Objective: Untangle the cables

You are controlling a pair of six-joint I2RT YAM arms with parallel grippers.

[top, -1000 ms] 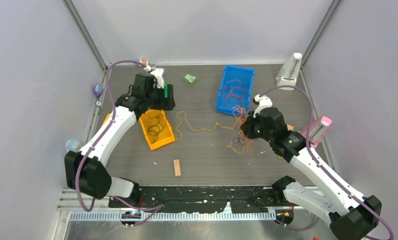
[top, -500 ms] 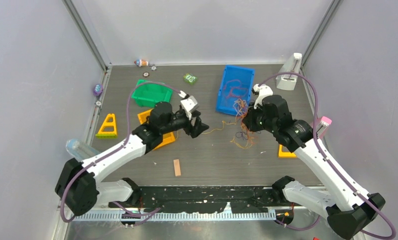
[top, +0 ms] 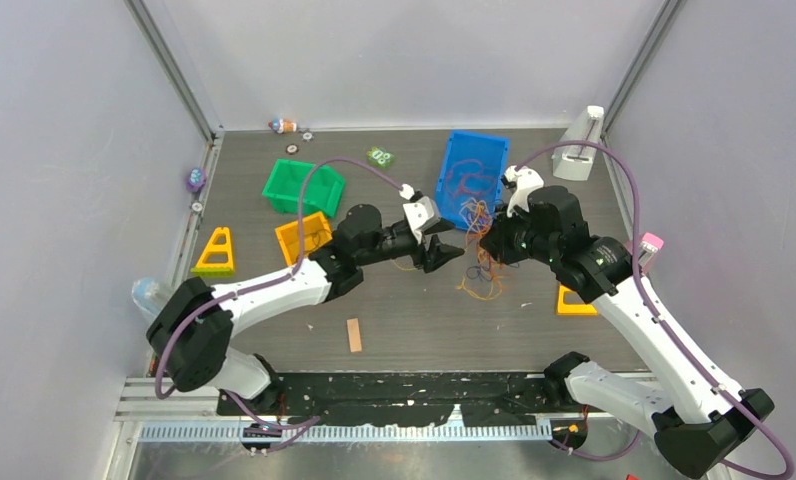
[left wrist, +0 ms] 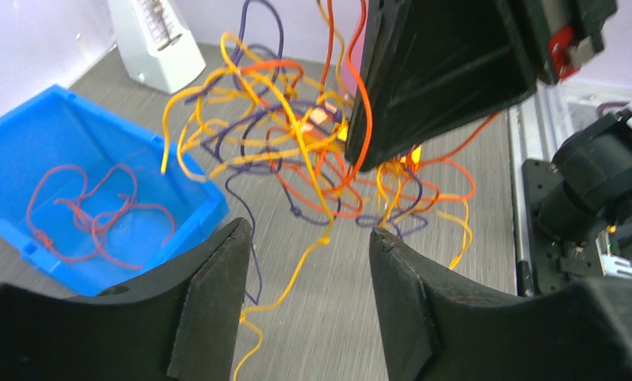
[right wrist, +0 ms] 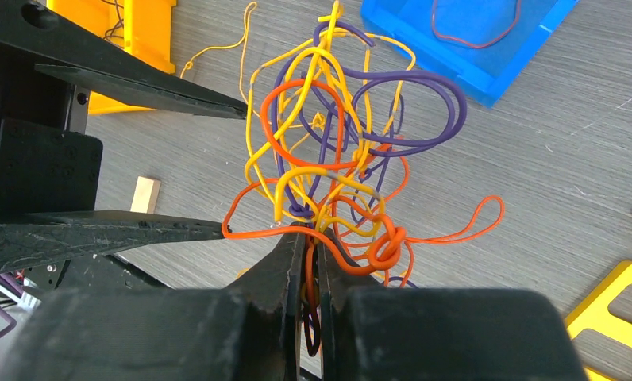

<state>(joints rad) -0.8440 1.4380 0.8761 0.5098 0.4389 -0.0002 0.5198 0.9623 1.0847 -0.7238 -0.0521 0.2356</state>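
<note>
One strand needs singling out next: right tool (right wrist: 310, 238) pinches the cables (right wrist: 386, 244) aloft, left tool (left wrist: 309, 230) hovers just left, jaws apart, empty.

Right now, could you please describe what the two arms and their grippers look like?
The left arm and right arm have white shells with black joints and bases. A purple hose loops along each to the wrist. The left gripper and right gripper are black, with flat, tapering fingers.
</note>
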